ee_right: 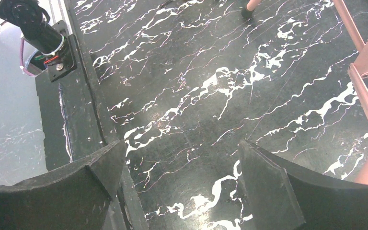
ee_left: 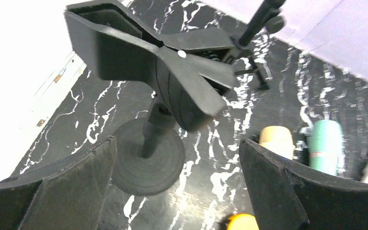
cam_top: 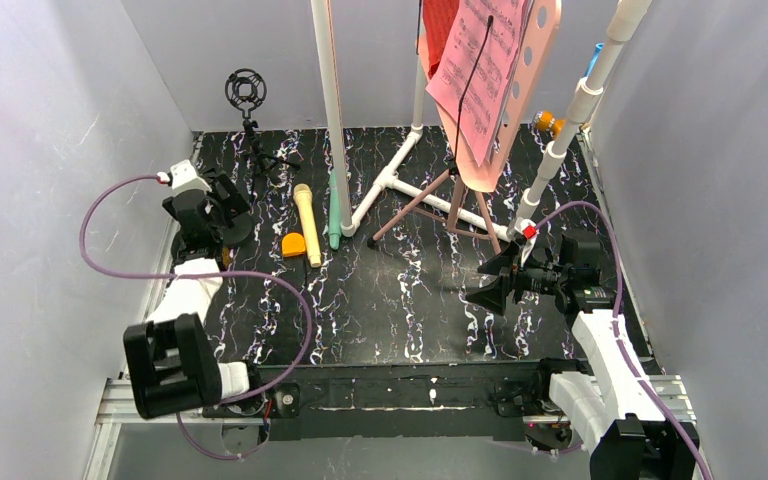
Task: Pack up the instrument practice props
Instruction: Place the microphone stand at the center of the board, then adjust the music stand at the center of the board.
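The pink hole-punched music stand (cam_top: 538, 48) stands on tripod legs (cam_top: 430, 198) at the back right. It holds pink sheet music (cam_top: 482, 75), with a red folder (cam_top: 440, 28) behind. A yellow microphone (cam_top: 307, 222) and a mint-green microphone (cam_top: 334, 215) lie side by side left of centre; both also show in the left wrist view, the yellow (ee_left: 276, 140) and the mint-green (ee_left: 326, 146). My left gripper (cam_top: 228, 205) is open and empty over a black round-based clip holder (ee_left: 146, 163). My right gripper (cam_top: 493, 279) is open and empty above bare tabletop, next to a pink tripod leg (ee_right: 366, 52).
A white pipe frame (cam_top: 332, 90) rises mid-table, with feet (cam_top: 392, 180) among the tripod legs. A black shock-mount stand (cam_top: 247, 92) is at the back left. A small orange piece (cam_top: 293, 245) lies by the yellow microphone. Grey walls close in both sides.
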Robot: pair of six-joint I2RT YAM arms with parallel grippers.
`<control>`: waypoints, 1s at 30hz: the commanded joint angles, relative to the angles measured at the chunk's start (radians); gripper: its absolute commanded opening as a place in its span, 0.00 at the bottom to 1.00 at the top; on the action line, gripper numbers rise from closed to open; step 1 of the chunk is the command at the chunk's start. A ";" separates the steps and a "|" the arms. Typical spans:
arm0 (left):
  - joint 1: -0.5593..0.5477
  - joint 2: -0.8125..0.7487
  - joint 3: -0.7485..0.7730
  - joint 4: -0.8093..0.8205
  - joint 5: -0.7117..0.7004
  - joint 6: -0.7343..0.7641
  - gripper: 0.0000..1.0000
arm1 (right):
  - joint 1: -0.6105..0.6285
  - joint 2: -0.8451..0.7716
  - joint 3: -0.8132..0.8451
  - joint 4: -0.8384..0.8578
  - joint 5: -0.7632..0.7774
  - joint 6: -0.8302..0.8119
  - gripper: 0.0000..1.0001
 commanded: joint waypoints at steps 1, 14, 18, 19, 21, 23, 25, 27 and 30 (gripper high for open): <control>0.005 -0.176 -0.035 -0.134 0.061 -0.122 0.98 | -0.004 0.005 0.032 0.036 -0.011 0.003 0.96; -0.005 -0.622 -0.087 -0.693 0.414 -0.201 0.98 | -0.054 0.015 0.036 -0.002 -0.061 -0.038 0.96; -0.125 -0.727 -0.111 -0.791 0.416 -0.089 0.98 | -0.086 0.028 0.040 -0.030 -0.098 -0.064 0.96; -0.161 -0.750 -0.117 -0.807 0.406 -0.052 0.98 | -0.095 0.032 0.042 -0.042 -0.105 -0.076 0.96; -0.242 -0.802 -0.142 -0.817 0.367 -0.011 0.98 | -0.111 0.040 0.050 -0.076 -0.119 -0.111 0.96; -0.294 -0.853 -0.166 -0.824 0.335 0.014 0.98 | -0.132 0.045 0.061 -0.114 -0.131 -0.146 0.97; -0.318 -0.888 -0.165 -0.843 0.329 0.018 0.98 | -0.154 0.047 0.078 -0.174 -0.139 -0.199 1.00; -0.332 -0.911 -0.165 -0.856 0.347 0.019 1.00 | -0.181 0.045 0.098 -0.227 -0.142 -0.245 1.00; -0.347 -0.946 -0.167 -0.862 0.354 0.026 1.00 | -0.216 0.042 0.121 -0.326 -0.132 -0.351 1.00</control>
